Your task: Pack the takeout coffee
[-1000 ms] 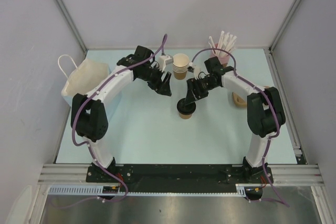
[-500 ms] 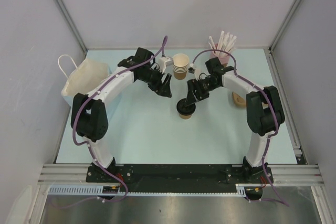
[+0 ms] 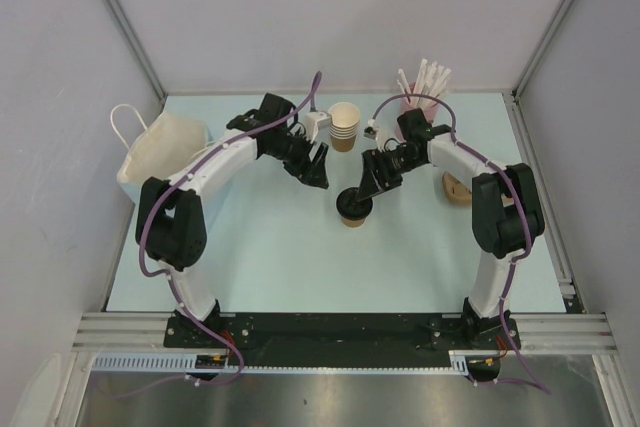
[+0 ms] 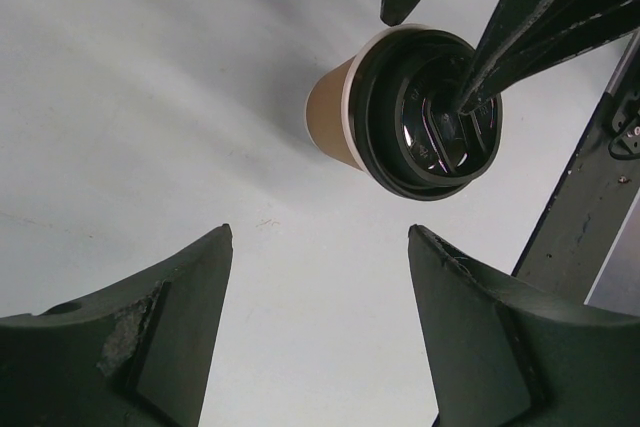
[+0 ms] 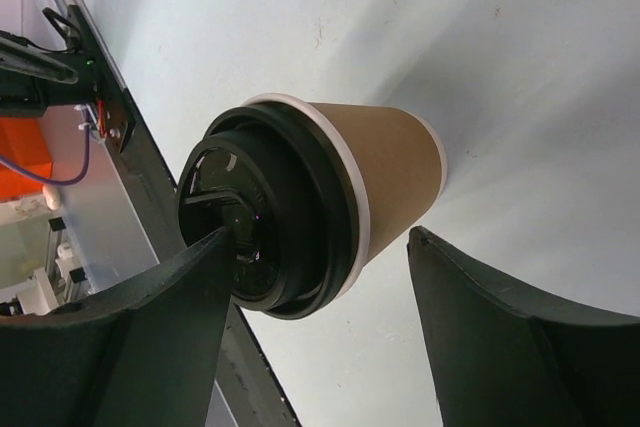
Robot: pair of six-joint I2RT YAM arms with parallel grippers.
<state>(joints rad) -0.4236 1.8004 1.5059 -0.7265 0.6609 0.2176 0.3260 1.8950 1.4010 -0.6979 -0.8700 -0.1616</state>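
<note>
Near the middle of the table [image 3: 280, 257], slightly right, the takeout coffee [image 3: 354, 209] stands upright, its long axis vertical and black lid [image 4: 430, 112] up. Overhead, the right gripper [image 3: 362, 190] hides part of it. The right wrist view shows one right fingertip [image 4: 470, 97] over the lid's top and the other past the rim, jaws spread, clamping nothing. Left of the cup, the left gripper [image 4: 320, 232] gapes wide and empty.

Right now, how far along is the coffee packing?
Done: the black lid sits on the cup. In hand: the right gripper straddles it, jaws open, not gripping; the left gripper is open, empty. Left: gripping it and, likely, moving it into the white bag.
</note>
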